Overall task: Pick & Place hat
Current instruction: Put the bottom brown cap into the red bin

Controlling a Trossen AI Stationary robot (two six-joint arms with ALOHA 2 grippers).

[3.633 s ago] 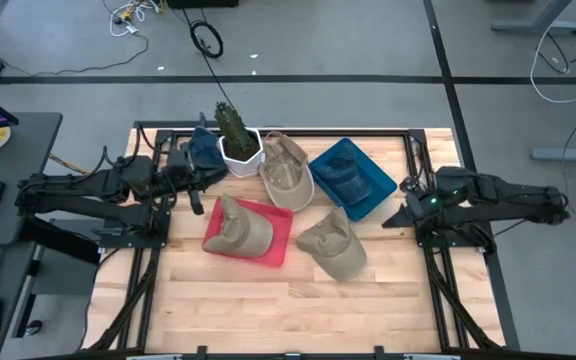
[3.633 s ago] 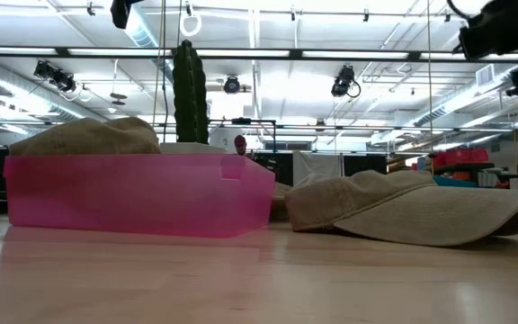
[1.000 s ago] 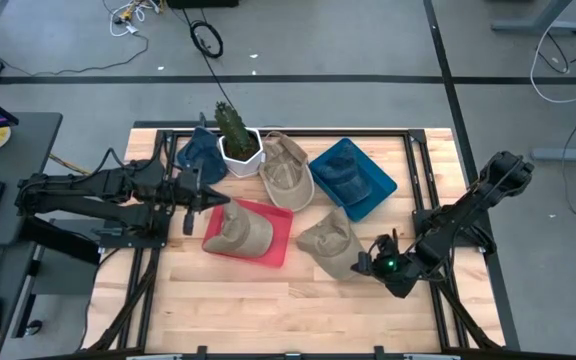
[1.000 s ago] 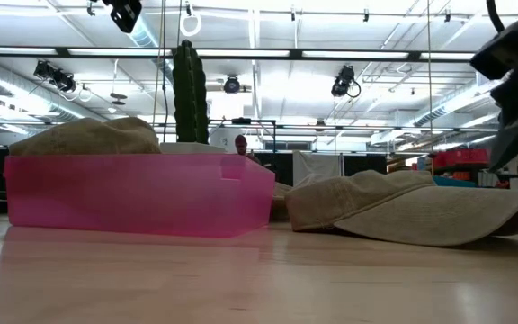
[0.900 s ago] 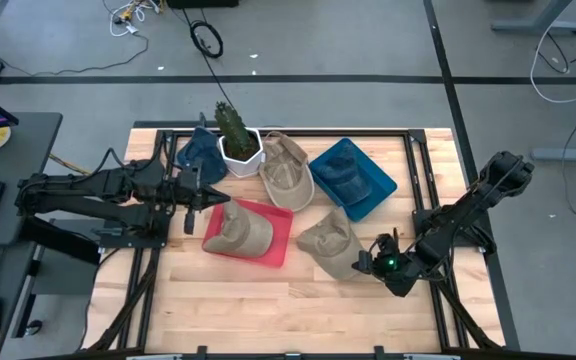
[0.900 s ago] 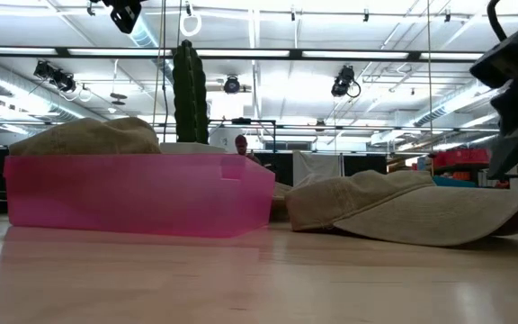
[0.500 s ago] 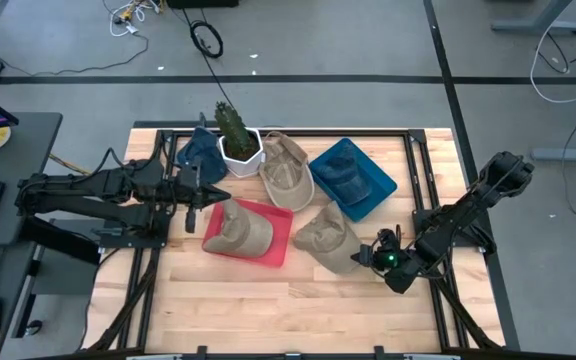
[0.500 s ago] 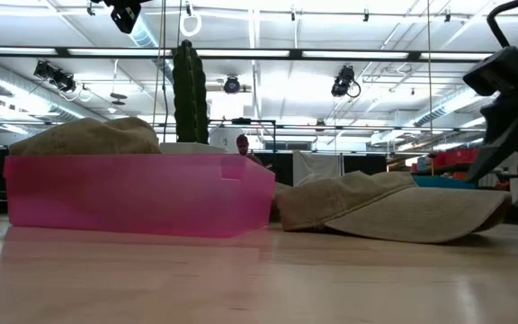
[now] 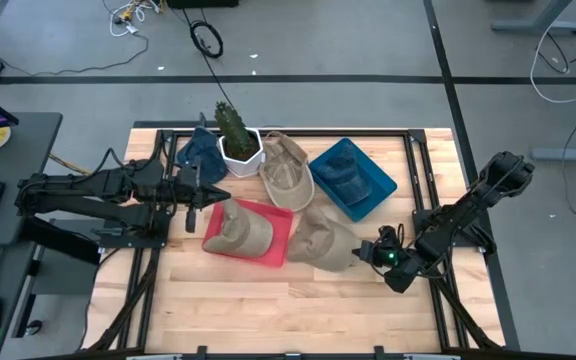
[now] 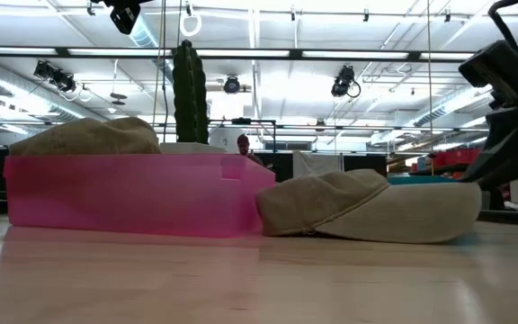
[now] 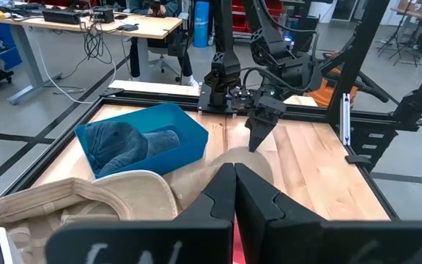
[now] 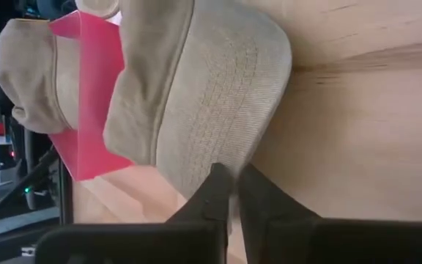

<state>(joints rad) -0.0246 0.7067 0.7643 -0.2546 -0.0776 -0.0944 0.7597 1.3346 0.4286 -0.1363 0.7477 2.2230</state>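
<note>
From the high view, the loose tan hat [image 9: 325, 243] is seen lying on the wooden table [image 9: 268, 300], its crown side touching the pink bin [image 9: 276, 240], which already holds another tan hat [image 9: 236, 228]. The right claw [image 9: 367, 253] is placed low at the brim edge of the loose hat, on the side away from the pink bin. A blue bin [image 9: 378, 185] with a blue hat, a third tan hat [image 9: 286, 172] and a potted cactus [image 9: 236, 140] lie beyond the pink bin, and the left claw [image 9: 226, 198] is parked at the pink bin's far-left corner. In the low view, the loose hat [image 10: 367, 209] is seen resting flat, butted against the pink bin [image 10: 138, 193], with the dark right arm at its brim end. In the left wrist view, the left claw [image 11: 234, 192] is shown pressed shut and empty, looking across the third tan hat [image 11: 79, 205] toward the blue bin [image 11: 189, 139]. In the right wrist view, the right claw [image 12: 229, 183] is seen drawn narrow at the brim of the loose hat [image 12: 211, 95]; the fabric appears to be pinched between the fingers, though how deep the bite goes cannot be told. For this step to be done well, the hold should be confirmed before any lift, since only a thin edge seems caught. The lift is best made straight up and slowly, so that the soft hat hangs free and is not dragged against the pink bin's wall.
</note>
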